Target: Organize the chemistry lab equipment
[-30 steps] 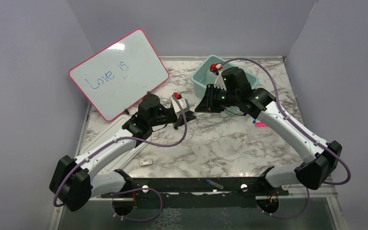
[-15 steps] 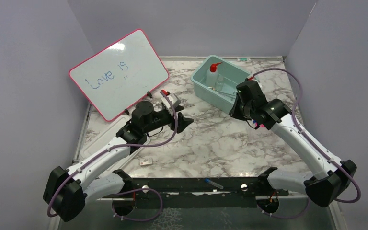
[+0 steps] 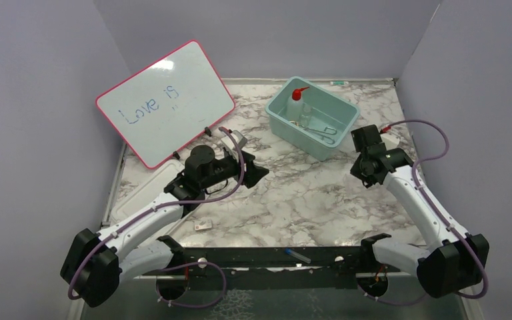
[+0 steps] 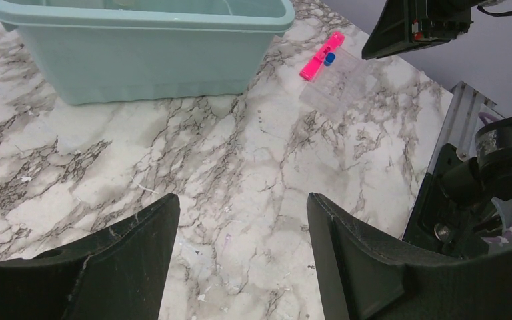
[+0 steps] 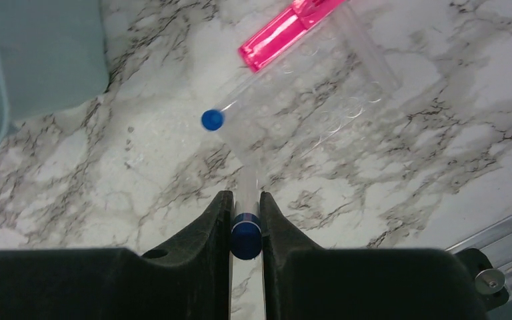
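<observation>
Blue-capped clear tube (image 5: 246, 235) sits pinched in your right end effector (image 5: 245, 208); your left end effector (image 4: 243, 227) gapes wide over the counter (image 4: 240, 147).

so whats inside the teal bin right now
The teal bin holds a clear squeeze bottle with a red nozzle at its far end and metal forceps on its floor. Something clear beside the bottle is too faint to name; the near wall hides some floor.
</observation>
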`<state>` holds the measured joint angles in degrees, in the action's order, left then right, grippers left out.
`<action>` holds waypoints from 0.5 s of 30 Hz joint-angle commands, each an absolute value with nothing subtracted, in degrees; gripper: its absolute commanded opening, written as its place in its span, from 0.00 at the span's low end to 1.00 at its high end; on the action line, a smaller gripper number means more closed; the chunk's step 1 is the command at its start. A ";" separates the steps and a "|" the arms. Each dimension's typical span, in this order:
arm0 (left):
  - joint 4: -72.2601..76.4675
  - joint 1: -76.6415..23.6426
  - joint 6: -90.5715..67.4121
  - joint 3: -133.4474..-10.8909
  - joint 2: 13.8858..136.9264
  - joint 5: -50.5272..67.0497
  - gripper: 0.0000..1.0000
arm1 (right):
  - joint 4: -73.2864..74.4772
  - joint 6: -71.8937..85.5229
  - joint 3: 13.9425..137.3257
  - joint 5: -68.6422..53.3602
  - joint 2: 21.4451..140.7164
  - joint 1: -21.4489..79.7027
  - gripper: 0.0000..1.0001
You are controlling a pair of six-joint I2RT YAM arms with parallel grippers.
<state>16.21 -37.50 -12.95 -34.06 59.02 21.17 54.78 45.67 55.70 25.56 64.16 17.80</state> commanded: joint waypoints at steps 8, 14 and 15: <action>18.99 -37.44 -14.57 -36.45 61.75 20.20 0.72 | 42.83 40.37 50.73 21.42 65.57 9.04 0.12; 19.03 -37.44 -14.44 -36.93 62.61 20.39 0.71 | 42.80 40.96 50.33 18.02 67.52 8.28 0.12; 19.02 -37.44 -14.46 -36.93 62.62 20.39 0.71 | 42.98 41.27 50.17 17.86 67.74 8.24 0.12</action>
<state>16.84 -37.50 -14.15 -34.94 62.33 21.10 44.56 41.23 50.63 20.60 66.89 8.86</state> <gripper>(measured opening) 0.714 0.207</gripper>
